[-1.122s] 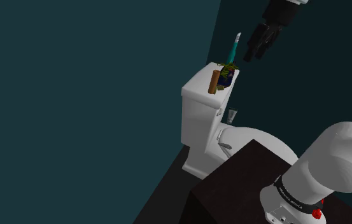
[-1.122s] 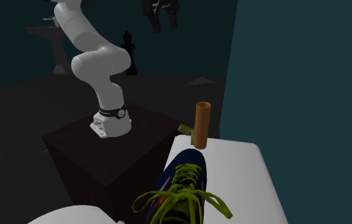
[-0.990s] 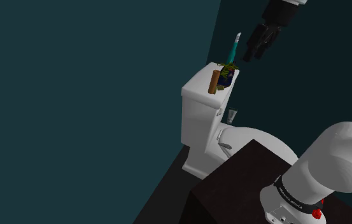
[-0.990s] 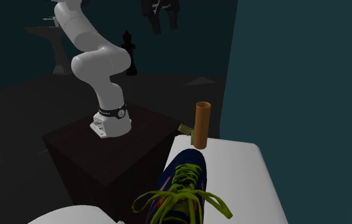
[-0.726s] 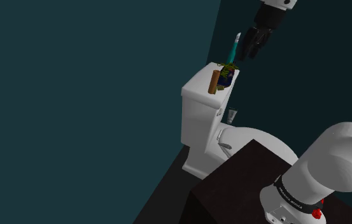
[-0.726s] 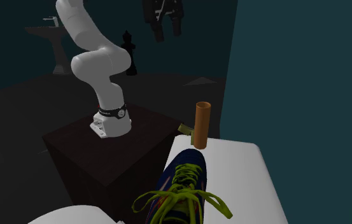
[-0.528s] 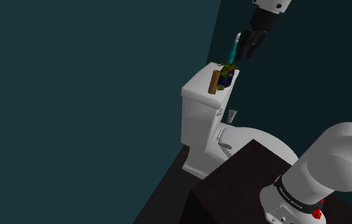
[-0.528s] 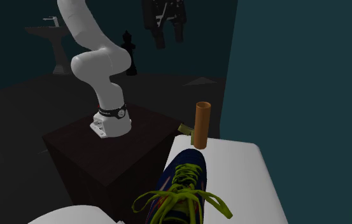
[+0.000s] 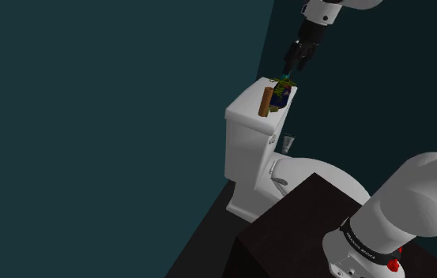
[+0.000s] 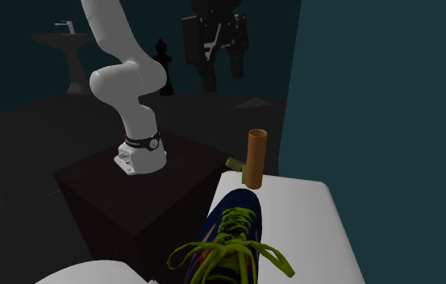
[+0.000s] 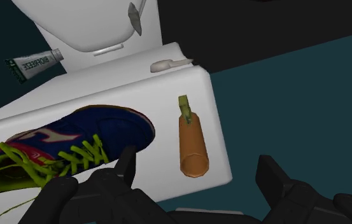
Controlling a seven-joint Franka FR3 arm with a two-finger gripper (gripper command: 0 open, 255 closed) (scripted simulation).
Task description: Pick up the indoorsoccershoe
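1. We see the gripper (image 11: 198,168) (image 9: 294,63) (image 10: 223,77) hanging above the toilet tank (image 9: 244,126) (image 11: 168,83), fingers wide apart, holding nothing.
2. Beneath it, the shoe (image 11: 85,137) (image 10: 233,222) (image 9: 282,95), dark blue with yellow-green laces, lies on the tank's lid.
3. An orange tube (image 11: 192,143) (image 10: 256,157) (image 9: 266,101) stands upright just beside the shoe.
4. A small toothpaste tube (image 11: 34,63) shows beyond the tank, near the bowl.

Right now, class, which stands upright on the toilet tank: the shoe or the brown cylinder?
The orange-brown cylinder stands upright; the dark blue shoe with yellow-green laces lies flat on its sole beside it.
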